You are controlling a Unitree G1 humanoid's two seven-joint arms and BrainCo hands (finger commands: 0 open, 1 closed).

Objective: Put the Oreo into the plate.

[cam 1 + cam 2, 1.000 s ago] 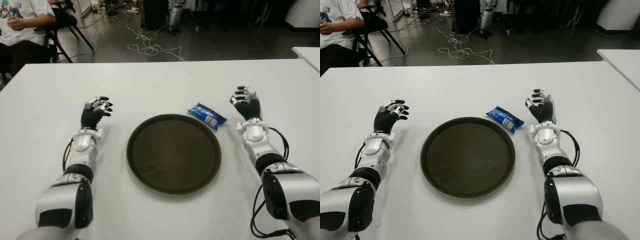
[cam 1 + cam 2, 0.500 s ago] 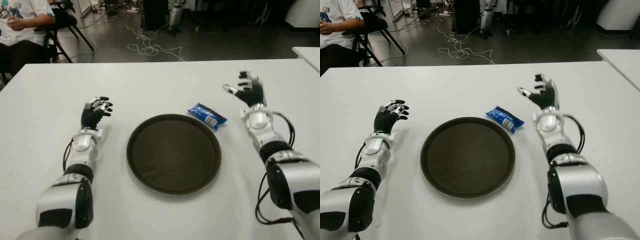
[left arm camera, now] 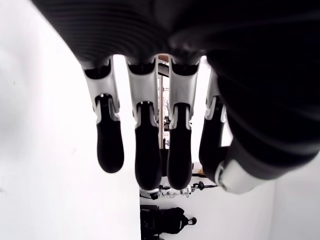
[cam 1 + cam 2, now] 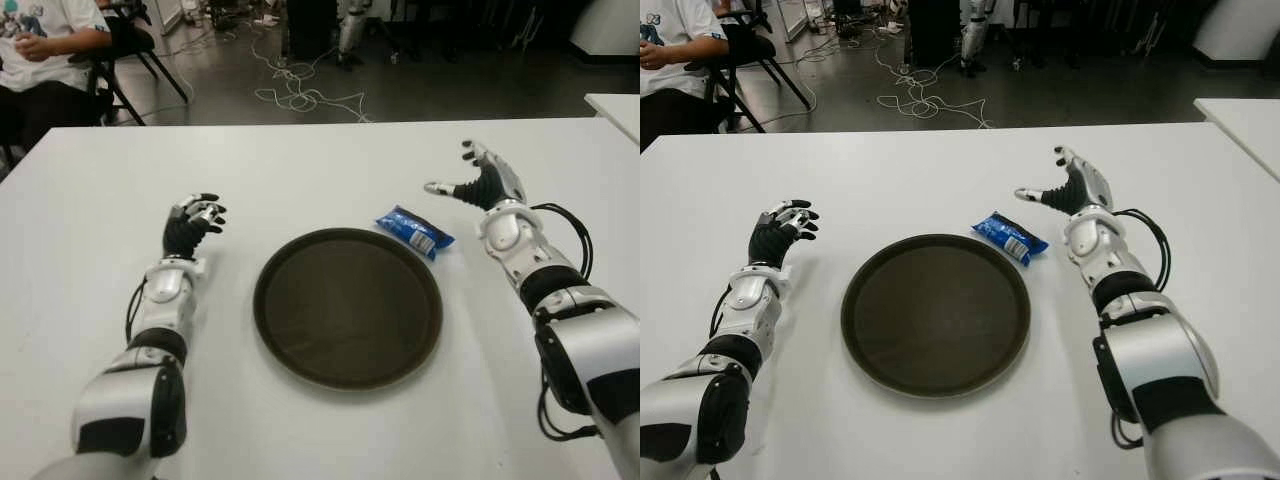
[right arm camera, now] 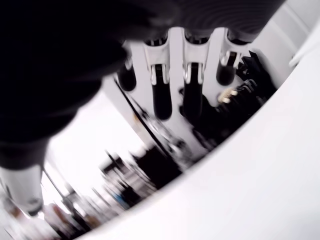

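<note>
Robot at a white counter [image 4: 320,160] in a cluttered lab.
Blue Oreo pack [image 4: 414,230] lies just right of the dark plate [image 4: 347,306]; right hand [image 4: 478,186], fingers spread empty, beside it; left hand [image 4: 190,222] loosely open, cables [image 4: 300,92] on floor beyond.

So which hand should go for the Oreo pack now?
Right. The right hand, fingers open, is raised just beside the Oreo pack, which lies off the plate's far right rim. The left hand shows across the plate, far from it.
</note>
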